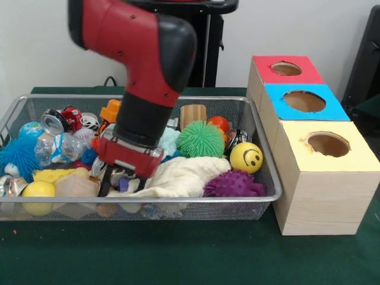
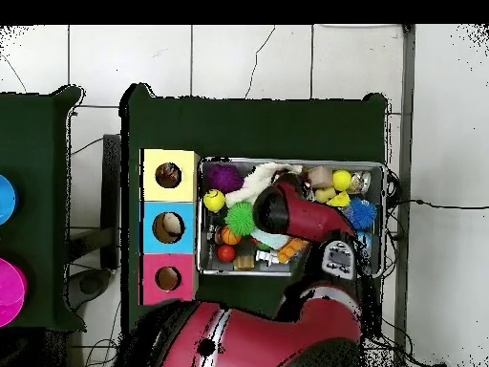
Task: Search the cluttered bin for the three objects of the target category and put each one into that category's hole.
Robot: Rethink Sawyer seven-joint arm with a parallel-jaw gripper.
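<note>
Here arm's fingers [image 1: 119, 178] low in bin [image 1: 270, 196], among clutter; grip state unclear; no printed wad visible.

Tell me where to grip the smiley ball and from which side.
Grip the smiley ball across its middle, coming straight down. It is round and lies uncovered near the bin's end wall, with the purple spiky ball close beside it, so side approaches look crowded.

I am seeing the green-covered table [image 1: 178, 255] carrying two things directly: the wire-mesh bin [image 1: 142, 209] sitting toward its left edge in the front view, and the row of three wooden boxes [image 1: 320, 196] touching it, toward the right edge.
</note>
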